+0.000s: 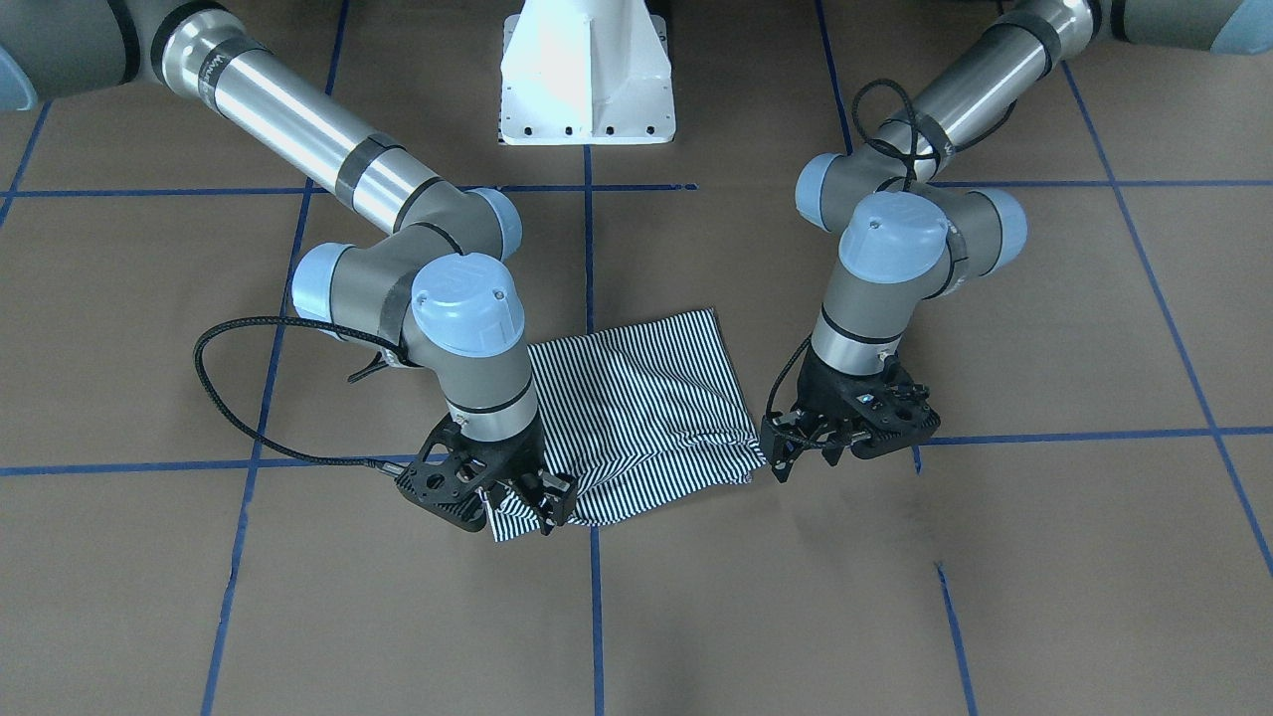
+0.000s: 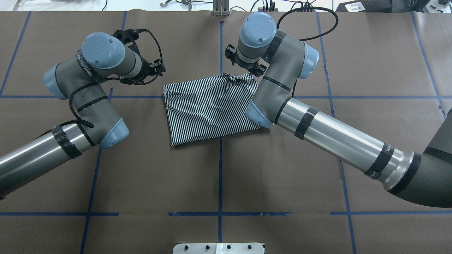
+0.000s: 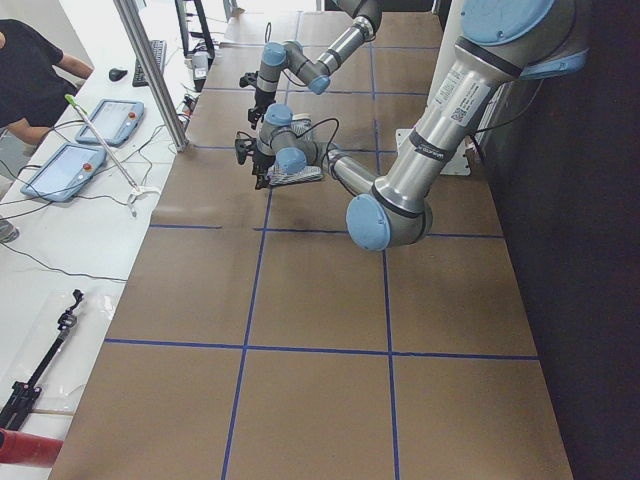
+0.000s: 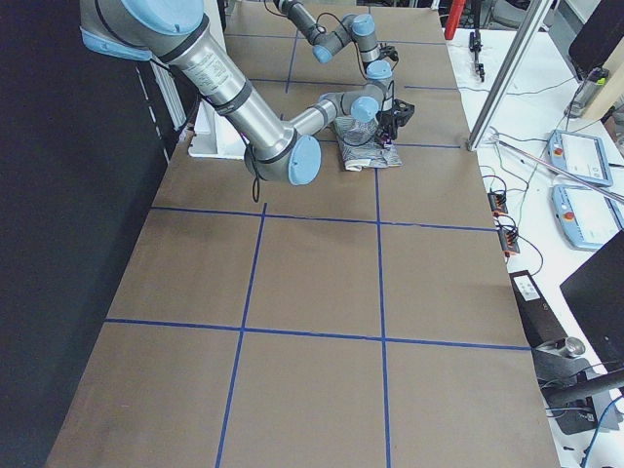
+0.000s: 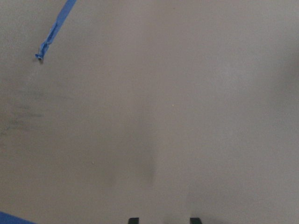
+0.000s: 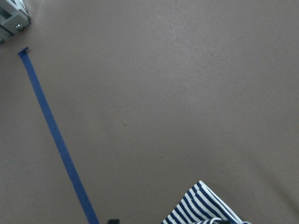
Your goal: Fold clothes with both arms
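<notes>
The striped polo shirt (image 1: 636, 408) lies folded into a rough square on the brown table, also in the overhead view (image 2: 208, 109). My right gripper (image 1: 542, 502) stands low over its far corner. In the right wrist view one fingertip (image 6: 113, 221) sits wide of centre and striped cloth (image 6: 201, 210) covers the other side, so the jaws are apart. My left gripper (image 1: 804, 459) is open and empty, just off the shirt's other far corner. In the left wrist view its fingertips (image 5: 134, 220) stand apart over bare table.
The white pedestal base (image 1: 587, 80) stands at the robot's side of the table. Blue tape lines (image 1: 595, 617) cross the brown surface. In the exterior left view a side bench holds tablets (image 3: 75, 165).
</notes>
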You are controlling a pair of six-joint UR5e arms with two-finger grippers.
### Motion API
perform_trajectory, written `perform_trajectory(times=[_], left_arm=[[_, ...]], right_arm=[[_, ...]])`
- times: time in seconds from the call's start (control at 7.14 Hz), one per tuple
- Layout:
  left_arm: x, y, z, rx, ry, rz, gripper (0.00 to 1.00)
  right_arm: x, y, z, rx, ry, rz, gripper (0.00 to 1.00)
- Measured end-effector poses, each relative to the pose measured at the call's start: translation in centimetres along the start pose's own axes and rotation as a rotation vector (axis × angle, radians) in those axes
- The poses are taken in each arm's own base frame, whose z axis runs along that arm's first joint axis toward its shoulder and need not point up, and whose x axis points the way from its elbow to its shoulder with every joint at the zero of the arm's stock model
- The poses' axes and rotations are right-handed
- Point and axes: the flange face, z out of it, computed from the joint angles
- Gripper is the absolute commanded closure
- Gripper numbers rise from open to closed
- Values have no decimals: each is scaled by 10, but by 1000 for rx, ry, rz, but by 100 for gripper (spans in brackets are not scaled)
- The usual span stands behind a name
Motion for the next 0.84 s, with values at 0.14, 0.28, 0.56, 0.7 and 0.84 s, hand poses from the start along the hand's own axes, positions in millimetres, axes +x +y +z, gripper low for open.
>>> perform_trajectory(times=[0.14, 0.28, 0.56, 0.7, 0.84], left_arm=[[-1, -2, -1, -7, 3, -1, 0], [-3, -8, -6, -29, 11, -5, 0], [-12, -32, -33, -58, 43, 15, 0], [-21, -37, -43, -62, 52, 23, 0], [-29, -40, -51, -69, 57, 24, 0]], right_arm=[[-1, -5, -3, 1, -3, -17, 0], [-1, -8, -4, 2, -2, -50, 0], [2, -4, -5, 1, 35, -202, 0], [-1, 9, -11, -11, 66, -304, 0], [-4, 26, -15, -30, 94, -375, 0]])
